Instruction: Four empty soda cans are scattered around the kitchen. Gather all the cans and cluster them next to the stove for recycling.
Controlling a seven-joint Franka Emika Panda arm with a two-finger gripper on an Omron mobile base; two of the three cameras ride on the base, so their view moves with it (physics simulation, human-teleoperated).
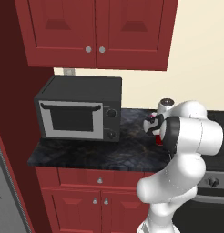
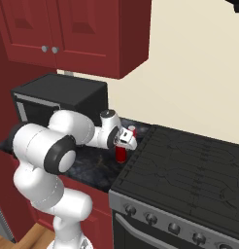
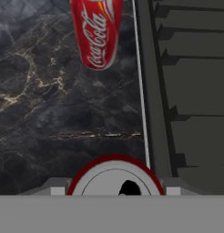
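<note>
Can in hand: I see a red soda can [image 3: 115, 178] from straight above, its silver top and red rim sitting between my fingers at the bottom of the hand view. In the right base view its red body [image 2: 120, 153] hangs below the gripper, upright, base at or just above the counter; I cannot tell which.

Long axis: vertical, running along my line of sight down the hand.

Second can: another red can [image 3: 96, 32] stands on the black marbled counter [image 3: 50, 100], beyond the held one and slightly to its left in the hand view, also just beside the stove edge. The two are near each other but not touching.

Stove: the black grated cooktop [image 2: 189, 165] begins right beside the held can, toward the right in the right base view. The silver seam of the stove [image 3: 142, 100] runs just beside the can rim.

Gripper: the gripper [image 2: 125, 140] is clamped on the can, jaws on either side of its top.

Arm: reached forward from the base over the counter strip between the microwave [image 1: 79, 109] and the stove.

My read: this can is already where it belongs, so the coming move is letting go and lifting straight up.

Risk: any sideways drift on release could tip it.
</note>
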